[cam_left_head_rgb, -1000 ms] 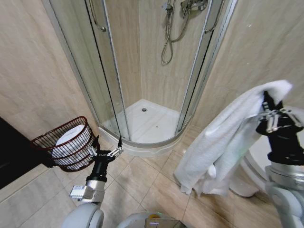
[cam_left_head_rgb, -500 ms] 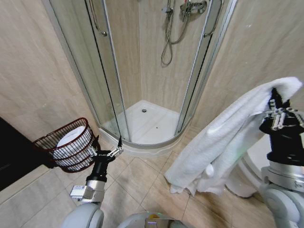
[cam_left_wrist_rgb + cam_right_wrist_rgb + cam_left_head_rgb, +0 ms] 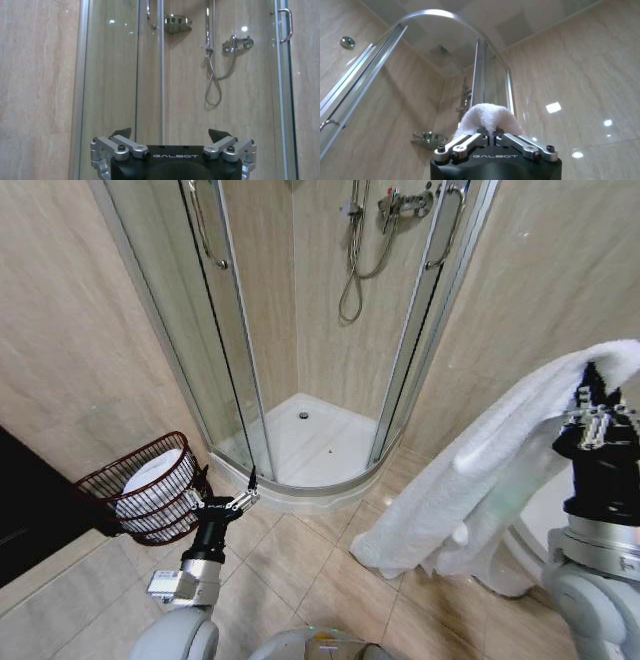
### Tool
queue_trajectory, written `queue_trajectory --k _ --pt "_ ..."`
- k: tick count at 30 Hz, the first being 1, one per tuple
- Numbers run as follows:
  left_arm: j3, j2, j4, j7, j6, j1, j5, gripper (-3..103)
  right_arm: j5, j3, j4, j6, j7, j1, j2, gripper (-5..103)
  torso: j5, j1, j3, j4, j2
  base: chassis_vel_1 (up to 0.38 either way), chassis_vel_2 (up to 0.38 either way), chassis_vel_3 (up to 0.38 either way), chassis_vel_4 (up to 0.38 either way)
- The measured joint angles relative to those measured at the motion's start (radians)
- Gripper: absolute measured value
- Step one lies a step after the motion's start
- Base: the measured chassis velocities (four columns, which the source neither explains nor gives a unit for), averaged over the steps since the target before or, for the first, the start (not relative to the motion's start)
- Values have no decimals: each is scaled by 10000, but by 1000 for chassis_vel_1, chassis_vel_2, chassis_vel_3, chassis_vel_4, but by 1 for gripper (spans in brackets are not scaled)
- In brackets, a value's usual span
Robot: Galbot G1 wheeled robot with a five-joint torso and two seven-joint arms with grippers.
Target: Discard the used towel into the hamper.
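change: the right gripper (image 3: 597,395) has moved a little to the right with the white towel (image 3: 490,470), staying at nearly the same height as a second ago; the left gripper (image 3: 228,502) has stayed where it was.
head view, right arm: raised at the right edge, jaws pointing up, the towel draped over them and trailing down and to the robot's left in a long fold.
head view, left arm: low in front of the robot, jaws spread wide and holding nothing, pointing toward the shower enclosure (image 3: 310,330).
head view, hamper: the dark red-brown wire hamper (image 3: 140,500) sits on the floor at the left, against the tiled wall, just beside the left gripper; something white lies inside it.
left wrist view: the left gripper (image 3: 172,140) shows its two fingers well apart, nothing between them, facing the glass door (image 3: 110,75) and the shower hose (image 3: 212,71).
right wrist view: the right gripper (image 3: 494,138) has its jaws pinched together on a bunch of towel (image 3: 485,118), which bulges out above the fingertips.
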Motion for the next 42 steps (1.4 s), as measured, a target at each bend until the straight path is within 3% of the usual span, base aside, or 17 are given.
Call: queue_trajectory --k 13,42 --pt "0 0 0 0 0 0 0 100 -53 516 -9 491 -80 266 -189 3 -1 185 354 0 544 0 0 0 0" --pt "0 0 0 0 0 0 0 100 308 790 -21 683 -80 217 -261 3 -1 630 1071 1 1707 0 0 0 0"
